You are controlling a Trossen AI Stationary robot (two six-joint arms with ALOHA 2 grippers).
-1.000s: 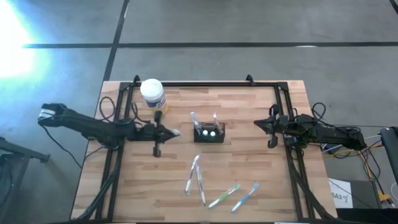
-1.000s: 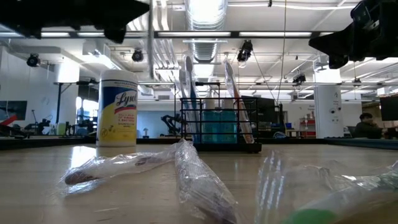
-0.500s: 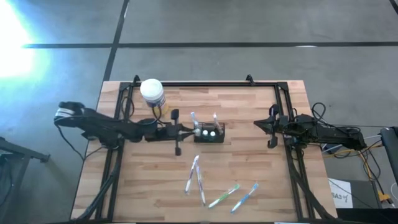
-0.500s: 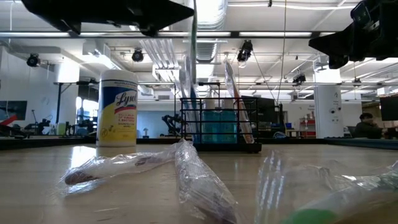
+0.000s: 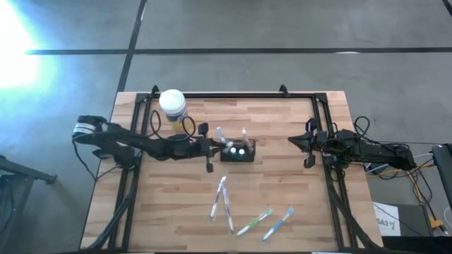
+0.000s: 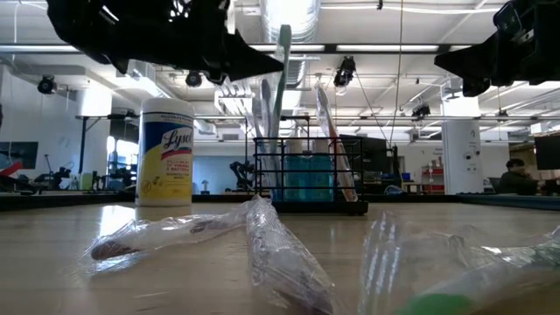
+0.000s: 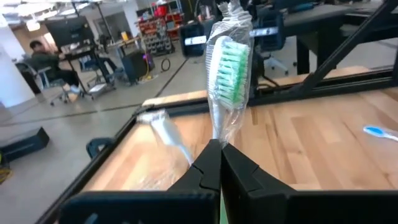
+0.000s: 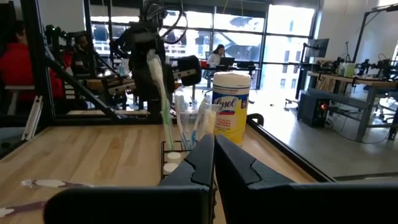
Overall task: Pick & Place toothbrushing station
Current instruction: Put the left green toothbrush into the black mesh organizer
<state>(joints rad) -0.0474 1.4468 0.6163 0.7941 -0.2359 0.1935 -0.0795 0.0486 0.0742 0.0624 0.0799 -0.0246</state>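
Toothbrushing station [image 5: 237, 151]: small black wire-mesh box, rectangular, mid-table on pale wood-plank table [image 5: 282, 212]. It sits just ahead of the left gripper [image 5: 216, 147] tip, well apart from the right gripper [image 5: 295, 142]. Two wrapped brushes stand tilted in it; round white caps show inside from above.

Left gripper: fingers pinched together on a green-bristled toothbrush [image 7: 227, 74], held upright by the handle, head up, sheathed in crinkled clear plastic. In the low view the brush head [image 6: 283, 44] stands above the station's near-left corner.

Right gripper: fingers closed, holding nothing, parked at the right frame rail, pointing toward the station.

Behind the left arm, toward the far-left corner: white cylindrical wipes canister [image 5: 173, 106], yellow label, smooth plastic lid.

Nearer the table's front edge, beyond both grippers: four loose wrapped toothbrushes [image 5: 224, 201], slender, glossy film; two pale, one green-handled, one blue-handled.
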